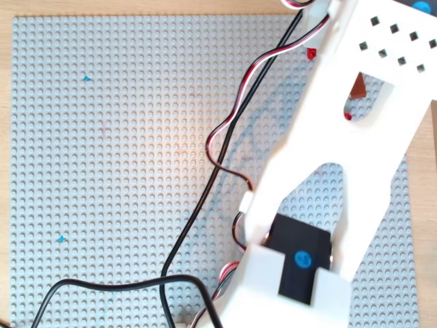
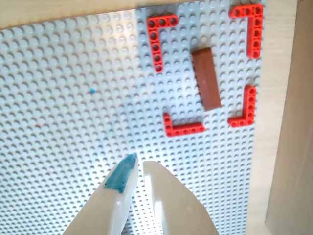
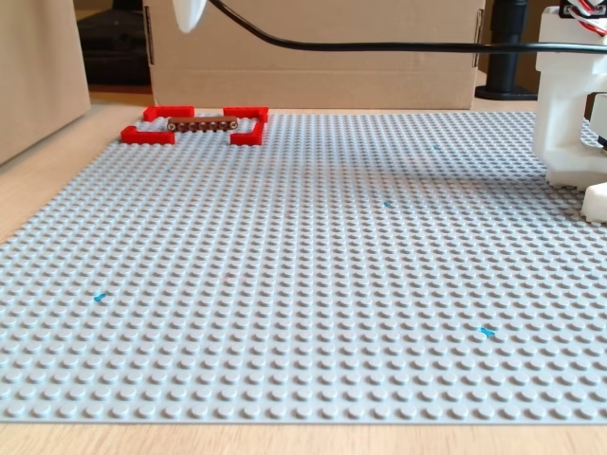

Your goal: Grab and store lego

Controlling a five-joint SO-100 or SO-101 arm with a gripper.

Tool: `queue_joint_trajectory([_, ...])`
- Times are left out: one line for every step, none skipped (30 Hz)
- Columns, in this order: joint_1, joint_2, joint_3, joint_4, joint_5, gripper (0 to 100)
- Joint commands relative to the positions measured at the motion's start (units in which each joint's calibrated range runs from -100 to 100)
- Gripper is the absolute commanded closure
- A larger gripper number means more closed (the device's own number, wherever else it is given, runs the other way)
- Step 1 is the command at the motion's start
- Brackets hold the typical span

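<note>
Lego (image 2: 206,78): reddish-brown, long and narrow, smooth top; lies flat on the grey baseplate (image 2: 58,98) inside a frame of four red corner pieces. In the wrist view it runs slightly tilted, nearer the right-hand pair. In the fixed view (image 3: 202,123) it shows as a dark strip at the far left of the plate.
Corner pieces: upper left (image 2: 158,39), upper right (image 2: 251,27), lower left (image 2: 181,128), lower right (image 2: 244,108) in the wrist view; all apart from the brick, none touching it.
Gripper (image 2: 138,164): above bare studs, well apart from the brick; nothing held. Fingertips stand close together with only a narrow slit between them. One fingertip (image 2: 122,175) carries a blue mark.
Arm (image 1: 355,137): white body crosses the right side of the overhead view and hides most of the frame; only a sliver of brown (image 1: 357,87) shows through an opening.
Cables (image 1: 225,137): black and red-white leads trail over the plate.
Background: cardboard box (image 3: 313,66) behind the plate in the fixed view.
</note>
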Motion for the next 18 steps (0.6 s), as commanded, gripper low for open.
queue_joint_trajectory([-1.56,-17.19,17.22,0.69,-2.91,99])
queue_joint_trajectory([-1.94,-21.0,22.58,0.6,-3.7,99])
queue_joint_trajectory([-2.16,-24.73,27.66,0.6,-4.32,99])
queue_joint_trajectory([-2.45,-28.12,32.2,0.52,-4.69,99])
queue_joint_trajectory([-2.9,-31.5,36.82,0.43,-4.95,99])
queue_joint_trajectory([-3.2,-34.81,41.27,0.43,-5.0,99])
queue_joint_trajectory([-3.72,-38.11,45.26,0.26,-5.0,99])
queue_joint_trajectory([-4.38,-41.24,49.07,0.17,-5.05,99])
queue_joint_trajectory([-5.05,-44.71,53.07,0.26,-5.42,99])
queue_joint_trajectory([-5.64,-47.51,56.33,0.34,-6.31,99])
queue_joint_trajectory([-6.68,-50.81,59.96,0.34,-7.51,99])
queue_joint_trajectory([-7.72,-53.86,63.32,0.26,-8.71,99])
queue_joint_trajectory([-8.61,-57.08,66.5,0.17,-9.81,99])
queue_joint_trajectory([-9.35,-60.29,69.58,0.17,-10.33,99])
queue_joint_trajectory([-9.95,-63.43,72.67,0.17,-10.8,99])
queue_joint_trajectory([-10.24,-66.3,75.39,0.08,-10.75,99])
queue_joint_trajectory([-10.54,-69.35,78.02,0.08,-10.75,99])
queue_joint_trajectory([-10.69,-72.15,80.47,0.08,-10.75,99])
